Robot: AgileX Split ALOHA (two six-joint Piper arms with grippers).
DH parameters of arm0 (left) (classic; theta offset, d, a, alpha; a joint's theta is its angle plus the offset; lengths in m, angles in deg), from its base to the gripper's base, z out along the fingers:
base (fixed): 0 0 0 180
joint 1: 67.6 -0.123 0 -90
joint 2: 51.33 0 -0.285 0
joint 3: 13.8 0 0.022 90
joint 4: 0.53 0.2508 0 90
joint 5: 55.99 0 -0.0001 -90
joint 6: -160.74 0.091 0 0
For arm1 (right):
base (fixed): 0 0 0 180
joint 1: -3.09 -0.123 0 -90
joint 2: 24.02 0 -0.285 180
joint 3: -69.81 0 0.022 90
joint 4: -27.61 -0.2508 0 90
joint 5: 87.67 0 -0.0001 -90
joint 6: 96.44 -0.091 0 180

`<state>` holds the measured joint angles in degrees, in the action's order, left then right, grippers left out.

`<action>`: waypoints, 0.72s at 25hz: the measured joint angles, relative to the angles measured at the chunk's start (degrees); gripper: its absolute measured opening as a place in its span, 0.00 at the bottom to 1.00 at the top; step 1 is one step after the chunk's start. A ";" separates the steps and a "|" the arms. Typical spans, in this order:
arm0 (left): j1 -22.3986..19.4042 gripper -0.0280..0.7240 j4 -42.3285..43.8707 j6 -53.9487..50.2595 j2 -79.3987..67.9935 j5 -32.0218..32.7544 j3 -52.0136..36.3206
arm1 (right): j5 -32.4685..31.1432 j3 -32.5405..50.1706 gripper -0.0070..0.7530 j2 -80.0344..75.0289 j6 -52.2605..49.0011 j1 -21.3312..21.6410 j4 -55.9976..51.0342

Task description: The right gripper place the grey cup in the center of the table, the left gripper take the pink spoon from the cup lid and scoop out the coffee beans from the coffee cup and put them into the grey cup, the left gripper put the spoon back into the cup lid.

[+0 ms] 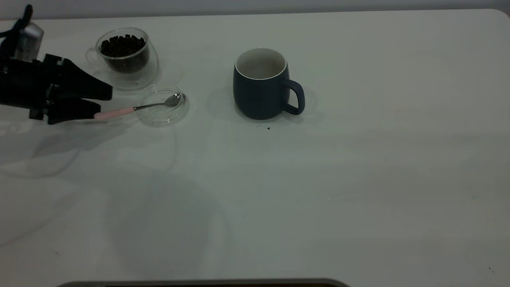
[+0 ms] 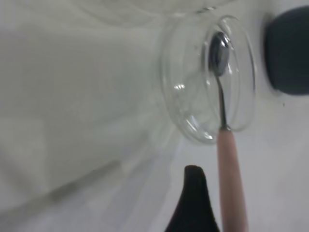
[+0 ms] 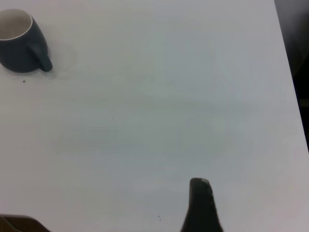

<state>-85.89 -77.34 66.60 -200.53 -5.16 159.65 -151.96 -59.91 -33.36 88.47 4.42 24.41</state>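
The grey cup (image 1: 261, 83) stands upright near the table's (image 1: 318, 199) middle, its handle pointing right; it looks empty. The coffee cup (image 1: 124, 52) holds coffee beans (image 1: 122, 44) at the back left. In front of it the cup lid (image 1: 163, 107) carries the pink spoon (image 1: 131, 110), bowl inside the lid, pink handle (image 2: 231, 179) sticking out over the rim. My left gripper (image 1: 105, 100) is open at the handle's end, one finger (image 2: 193, 198) close beside it with a thin gap. Only one finger (image 3: 200, 205) of the right gripper shows, over bare table far from the grey cup (image 3: 19, 41).
A clear glass saucer (image 1: 137, 79) lies under the coffee cup. Tiny dark specks (image 1: 267, 128) sit just in front of the grey cup. The table's right edge (image 3: 289, 96) runs close to the right arm. Bare white tabletop spreads across the front and right.
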 joint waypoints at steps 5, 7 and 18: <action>-2.10 0.94 10.24 -1.20 9.19 -0.43 0.00 | 0.00 0.00 0.79 0.00 0.00 0.00 0.00; -2.15 0.93 13.67 -4.29 14.89 -1.14 -0.02 | 0.00 0.00 0.79 0.00 0.00 0.00 0.00; 9.41 0.89 34.72 -33.58 45.83 -4.39 -0.58 | 0.00 0.00 0.79 0.00 0.00 0.00 0.00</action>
<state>-76.48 -42.61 33.02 -154.69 -9.54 159.07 -151.96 -59.91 -33.36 88.47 4.42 24.41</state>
